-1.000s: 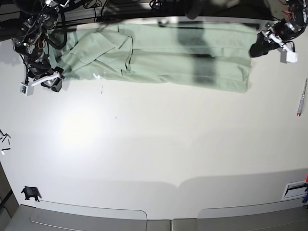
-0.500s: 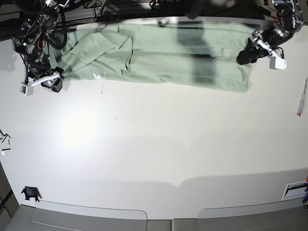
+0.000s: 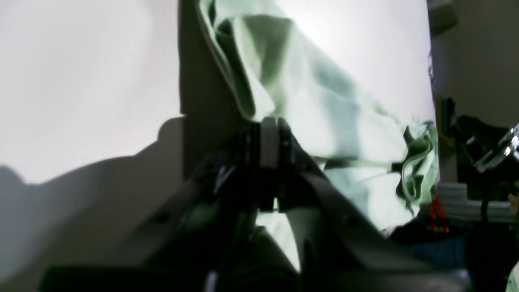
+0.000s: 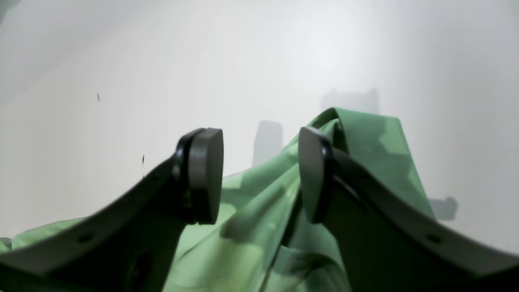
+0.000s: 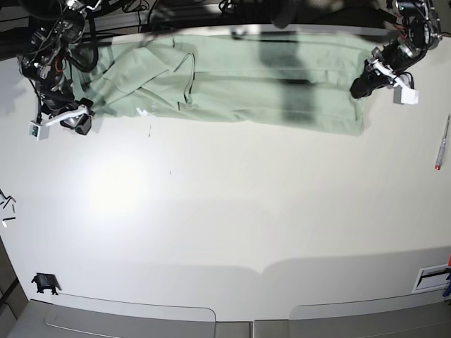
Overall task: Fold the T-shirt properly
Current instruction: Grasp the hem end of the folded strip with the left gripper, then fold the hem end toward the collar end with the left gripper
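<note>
The T-shirt [image 5: 232,77] lies spread along the table's [image 5: 232,211] far edge. My left gripper [image 5: 359,88], spread wide a second ago, has now pinched its hem; my right gripper [image 5: 77,121] stays released at the other end.

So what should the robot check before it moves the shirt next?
1. Left gripper shut on the T-shirt edge: ok; the wrist view shows the pads pinching cloth.
2. Right gripper closed on cloth: not ok; its jaws stand open over the fabric.
3. Both arms at opposite ends of the shirt: ok.
4. Shirt lying smooth: not ok; it is bunched near the collar end.
5. Pen clear of the shirt: ok; it lies apart.
6. Number of layers pinched: cannot tell.
</note>
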